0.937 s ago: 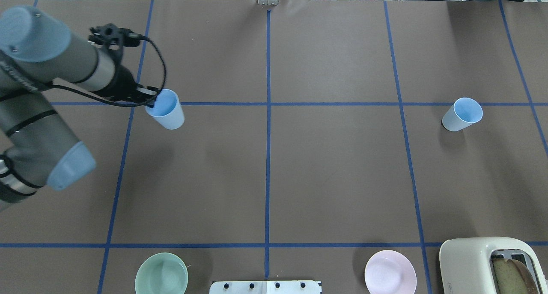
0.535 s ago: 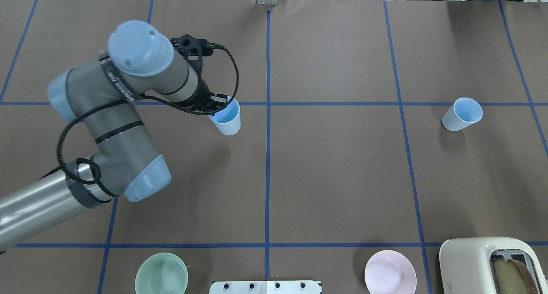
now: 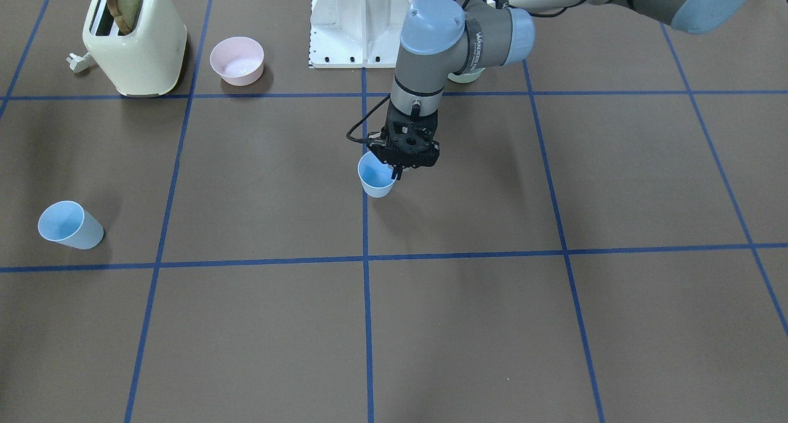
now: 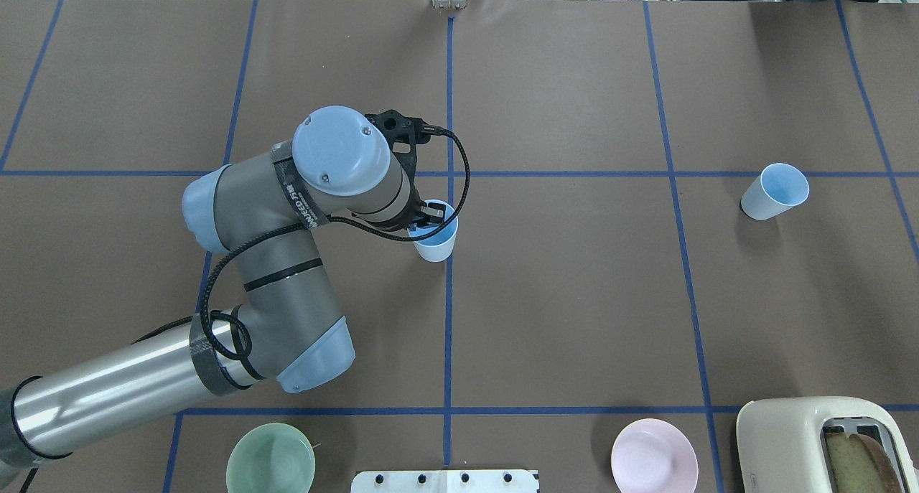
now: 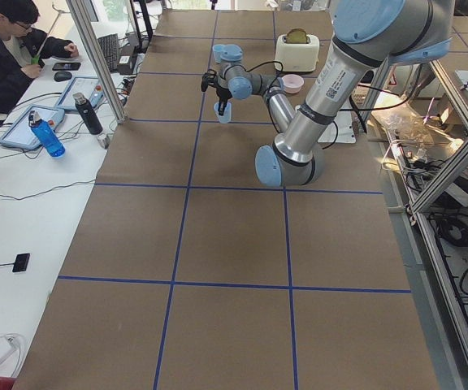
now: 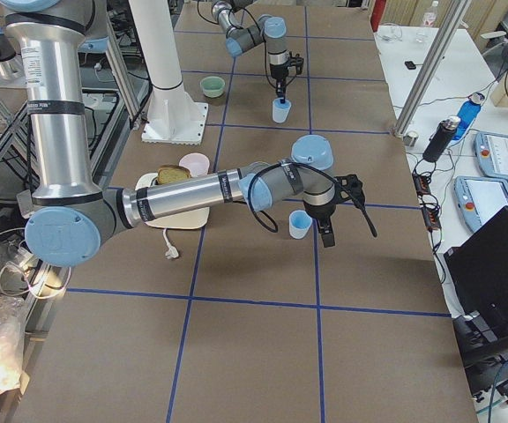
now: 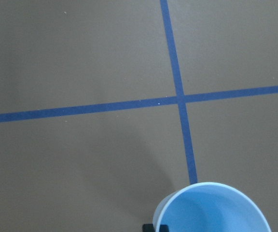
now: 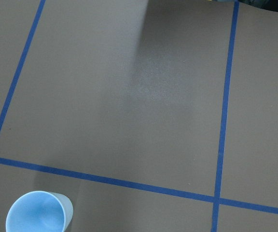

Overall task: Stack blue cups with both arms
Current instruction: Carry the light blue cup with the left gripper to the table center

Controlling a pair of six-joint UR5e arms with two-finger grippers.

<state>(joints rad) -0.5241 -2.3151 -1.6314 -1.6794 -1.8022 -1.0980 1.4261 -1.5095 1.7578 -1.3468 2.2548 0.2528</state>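
Observation:
My left gripper [image 4: 423,217] is shut on the rim of a light-blue cup [image 4: 436,245], one finger inside it. It holds the cup upright over the table's blue centre line. The gripper [image 3: 400,164] and cup [image 3: 377,180] also show in the front view, and the cup's mouth [image 7: 211,210] shows in the left wrist view. The second blue cup [image 4: 775,191] stands alone at the far right, also seen from the front [image 3: 68,226]. My right gripper [image 6: 327,231] shows only in the exterior right view, just beside that cup [image 6: 300,224]. I cannot tell if it is open or shut.
A cream toaster [image 4: 826,443] with bread stands at the near right corner. A pink bowl [image 4: 653,456] and a pale green bowl [image 4: 271,458] sit either side of the white mounting base [image 3: 360,23]. A person [image 5: 6,41] sits at a side desk.
My left arm has swung right, carrying the blue cup from the table's left part to the centre line. The right-hand cup has not moved.

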